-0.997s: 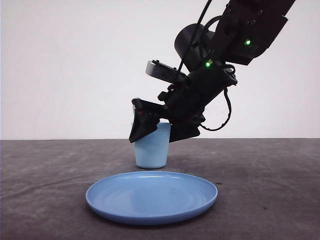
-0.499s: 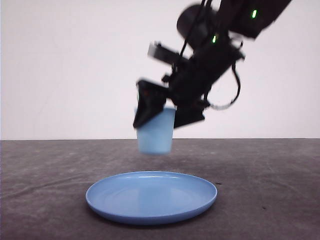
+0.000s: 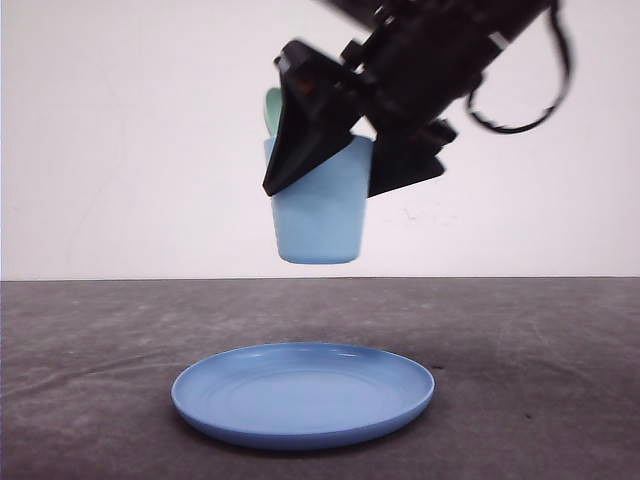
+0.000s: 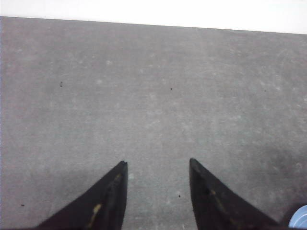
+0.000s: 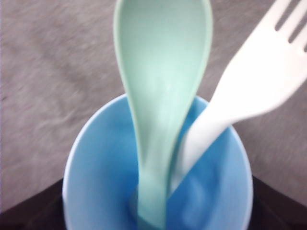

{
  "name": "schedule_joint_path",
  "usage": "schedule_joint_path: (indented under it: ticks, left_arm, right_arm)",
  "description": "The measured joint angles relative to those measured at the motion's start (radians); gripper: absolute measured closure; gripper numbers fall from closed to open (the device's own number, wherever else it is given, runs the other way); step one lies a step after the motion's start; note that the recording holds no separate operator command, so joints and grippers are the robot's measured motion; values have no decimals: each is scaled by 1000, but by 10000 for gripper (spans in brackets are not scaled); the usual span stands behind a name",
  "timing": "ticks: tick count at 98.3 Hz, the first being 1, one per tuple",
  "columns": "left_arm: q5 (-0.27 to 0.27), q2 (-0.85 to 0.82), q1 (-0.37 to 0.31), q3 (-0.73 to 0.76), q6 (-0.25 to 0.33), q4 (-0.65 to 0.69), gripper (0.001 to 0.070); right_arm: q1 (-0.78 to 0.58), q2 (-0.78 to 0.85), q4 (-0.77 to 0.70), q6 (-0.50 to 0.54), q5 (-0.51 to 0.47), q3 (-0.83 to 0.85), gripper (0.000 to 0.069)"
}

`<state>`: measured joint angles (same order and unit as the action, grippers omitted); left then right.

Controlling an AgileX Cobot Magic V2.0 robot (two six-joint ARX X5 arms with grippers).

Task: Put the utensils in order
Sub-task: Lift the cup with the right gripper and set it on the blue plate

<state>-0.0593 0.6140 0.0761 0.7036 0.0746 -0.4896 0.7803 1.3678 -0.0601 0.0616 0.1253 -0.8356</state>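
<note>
My right gripper [image 3: 345, 165] is shut on the light blue cup [image 3: 318, 215] and holds it in the air above the round blue plate [image 3: 302, 392]. Standing handle-down inside the cup [image 5: 158, 182] are the mint-green spoon [image 5: 160, 81] and the white fork [image 5: 249, 91]. A sliver of the spoon [image 3: 272, 108] peeks over the cup's rim in the front view. My left gripper [image 4: 157, 165] is open over bare grey table with nothing between its fingers.
The grey table [image 3: 540, 380] stretches to both sides of the plate. A white wall stands behind it. A bit of the blue plate's rim [image 4: 300, 218] shows at the corner of the left wrist view.
The right gripper has lifted the cup off the table, from behind the plate to well above it, and brought it nearer the camera.
</note>
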Motion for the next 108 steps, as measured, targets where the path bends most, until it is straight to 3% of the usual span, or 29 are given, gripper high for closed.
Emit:
schedule_joint_path:
  ticks: [18, 41, 81, 108]
  left_arm:
    - [0, 0, 0, 0, 0, 0, 474]
    - [0, 0, 0, 0, 0, 0, 474]
    - [0, 0, 0, 0, 0, -29, 474]
    - [0, 0, 0, 0, 0, -29, 474]
  right_arm:
    - [61, -105, 74, 21, -52, 130, 213]
    - [93, -87, 200, 25, -70, 255, 213]
    - [96, 80, 328, 25, -73, 258, 213]
    - [98, 109, 366, 25, -73, 258, 213]
